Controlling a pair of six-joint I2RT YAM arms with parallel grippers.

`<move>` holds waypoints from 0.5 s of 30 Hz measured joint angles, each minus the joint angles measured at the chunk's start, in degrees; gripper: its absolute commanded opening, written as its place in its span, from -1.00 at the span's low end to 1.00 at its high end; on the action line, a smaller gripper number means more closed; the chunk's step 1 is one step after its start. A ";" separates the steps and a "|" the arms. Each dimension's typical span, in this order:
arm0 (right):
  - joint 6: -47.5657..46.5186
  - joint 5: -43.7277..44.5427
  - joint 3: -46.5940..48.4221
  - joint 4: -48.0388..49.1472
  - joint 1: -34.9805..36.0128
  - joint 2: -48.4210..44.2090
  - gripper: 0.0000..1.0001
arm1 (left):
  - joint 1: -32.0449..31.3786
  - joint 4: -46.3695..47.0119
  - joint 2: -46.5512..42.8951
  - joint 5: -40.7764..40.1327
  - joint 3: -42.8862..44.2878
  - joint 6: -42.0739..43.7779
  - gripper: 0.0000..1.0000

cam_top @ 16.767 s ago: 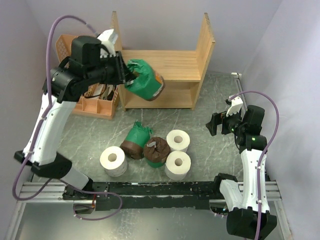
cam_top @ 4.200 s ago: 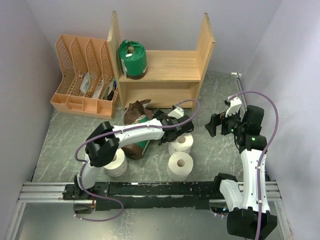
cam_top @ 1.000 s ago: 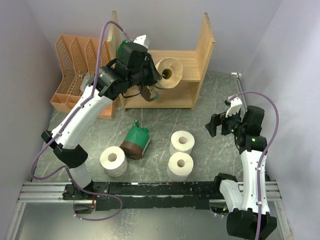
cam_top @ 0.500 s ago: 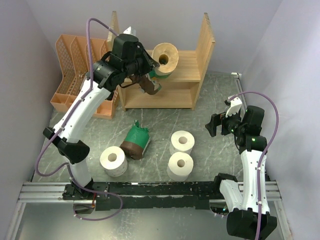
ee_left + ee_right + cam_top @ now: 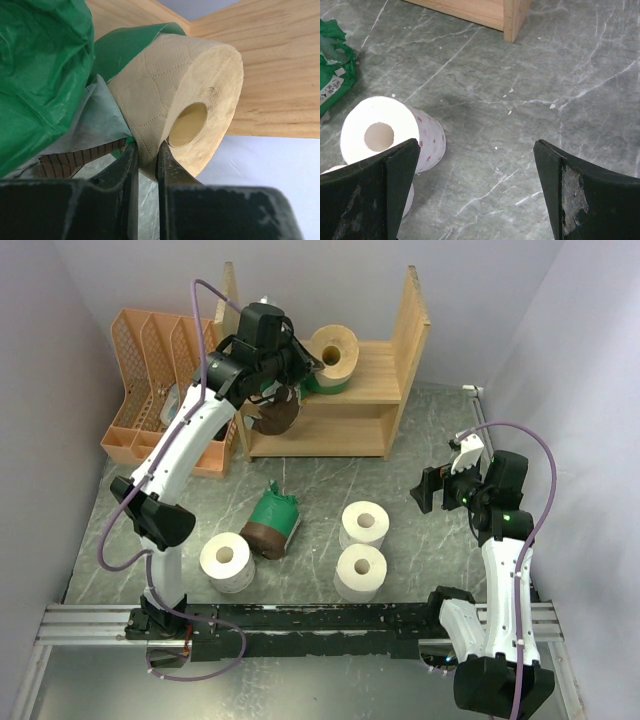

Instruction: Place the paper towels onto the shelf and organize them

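The left gripper (image 5: 146, 151) is pinching the cream roll (image 5: 165, 95) by its outer edge, both fingers outside the hollow core. From above, the roll is sitting at the gripper's 3 o'clock, over the shelf's (image 5: 412, 320) upper board. A green-wrapped roll (image 5: 324, 385) is at its lower left. The right gripper (image 5: 476, 145) is hanging wide open, holding nothing, with a white roll (image 5: 390, 132) at its 9 o'clock. An orange file rack (image 5: 150, 350) is holding small items too unclear to name.
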 measured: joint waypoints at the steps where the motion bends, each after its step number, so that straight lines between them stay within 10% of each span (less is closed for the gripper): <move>1: 0.00 0.00 0.00 0.00 0.00 0.09 1.00 | 0.17 0.00 0.15 0.20 0.22 -0.04 -0.65; 15: -0.02 -0.02 0.00 0.00 0.00 1.27 1.00 | 3.06 0.63 1.11 3.08 6.29 -0.63 0.57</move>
